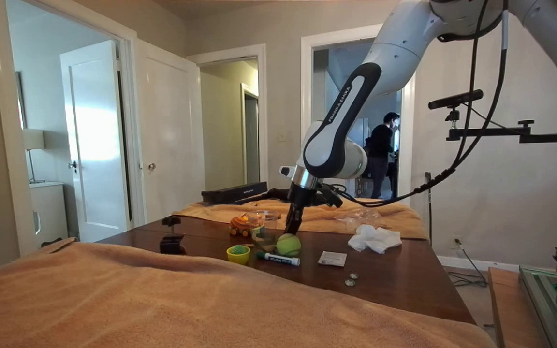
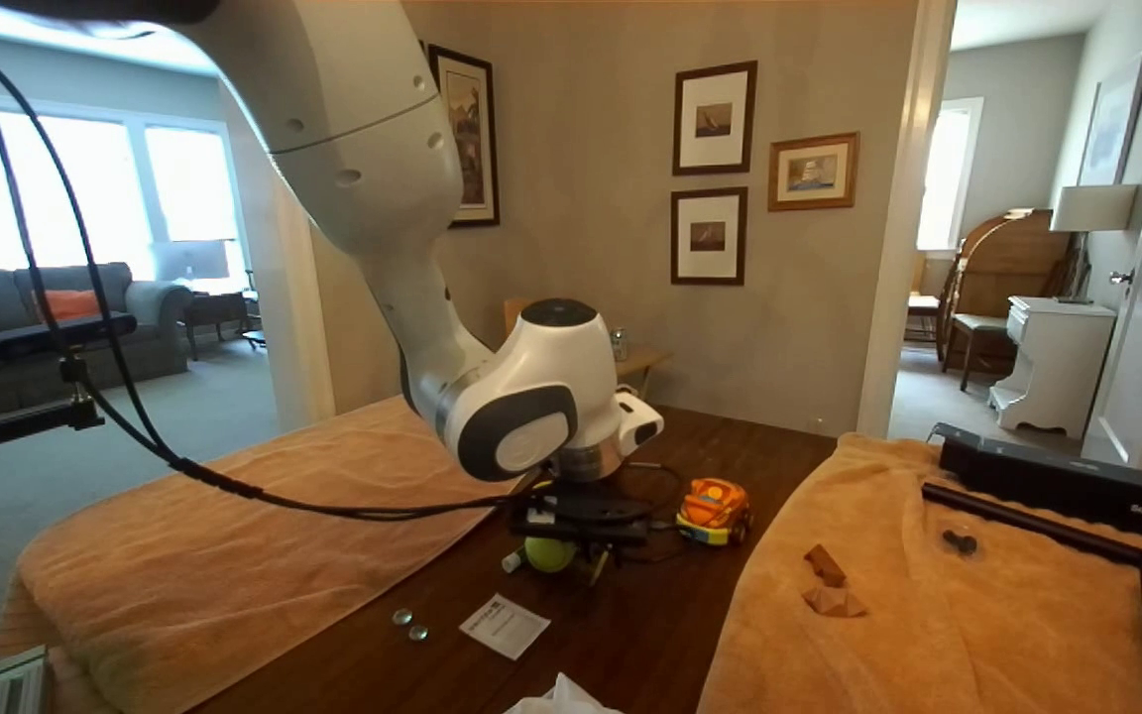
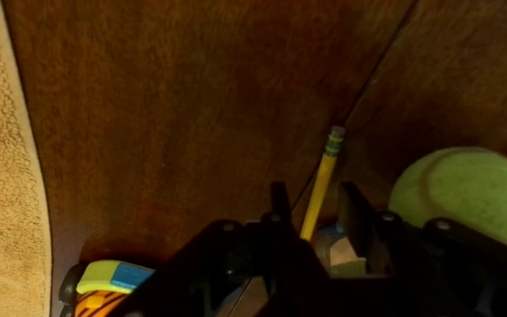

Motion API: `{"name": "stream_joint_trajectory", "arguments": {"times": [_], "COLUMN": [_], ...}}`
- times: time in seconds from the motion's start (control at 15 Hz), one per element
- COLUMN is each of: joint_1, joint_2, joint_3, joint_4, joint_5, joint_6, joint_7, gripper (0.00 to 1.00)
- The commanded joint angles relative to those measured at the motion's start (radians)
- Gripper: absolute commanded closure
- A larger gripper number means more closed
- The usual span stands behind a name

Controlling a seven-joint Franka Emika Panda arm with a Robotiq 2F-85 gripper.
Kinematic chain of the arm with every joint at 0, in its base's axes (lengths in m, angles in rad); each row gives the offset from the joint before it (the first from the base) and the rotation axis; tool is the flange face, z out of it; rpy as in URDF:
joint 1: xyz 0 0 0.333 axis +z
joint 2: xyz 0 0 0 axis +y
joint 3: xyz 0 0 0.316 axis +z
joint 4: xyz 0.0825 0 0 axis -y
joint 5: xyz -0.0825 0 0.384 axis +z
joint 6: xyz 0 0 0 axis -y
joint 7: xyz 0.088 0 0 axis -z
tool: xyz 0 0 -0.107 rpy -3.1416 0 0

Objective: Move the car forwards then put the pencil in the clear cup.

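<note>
The robot's rounded white-and-grey arm (image 1: 399, 53) bore oblong black trim (image 1: 339, 105) lettered FRANKA EMIKA. Near the black jointed gripper (image 3: 315, 189), dotted with round pale screw heads (image 3: 387, 216), shone a smooth silver metal collar (image 1: 305, 178). In an exterior view, bundled black cables (image 1: 435, 181) showed right of the trim.

Wrist view close above the desk (image 3: 192, 110), facing down past the gripper (image 3: 314, 189), an exterior view farther off, facing white doors (image 1: 168, 130) beyond the gripper, an exterior view likewise farther, facing framed pictures (image 2: 714, 119), tennis ball (image 3: 460, 189) in all.
</note>
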Motion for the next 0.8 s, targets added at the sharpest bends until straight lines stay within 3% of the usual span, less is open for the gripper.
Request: {"name": "stream_joint_trajectory", "arguments": {"times": [0.0,0.27,0.53,0.6,0.73], "joint_1": [-0.015,-0.013,-0.01,-0.009,-0.007], "joint_2": [0.016,0.026,0.029,0.03,0.031], "joint_3": [0.008,-0.004,-0.013,-0.013,-0.016], "joint_4": [0.008,0.011,0.011,0.01,0.012], "joint_5": [0.02,0.016,0.013,0.013,0.012], "joint_6": [0.0,-0.001,-0.001,-0.001,-0.001], "joint_7": [-0.011,-0.006,-0.005,-0.004,-0.004], "gripper": [0.64,0.68,0.96,1.0,0.98]}}
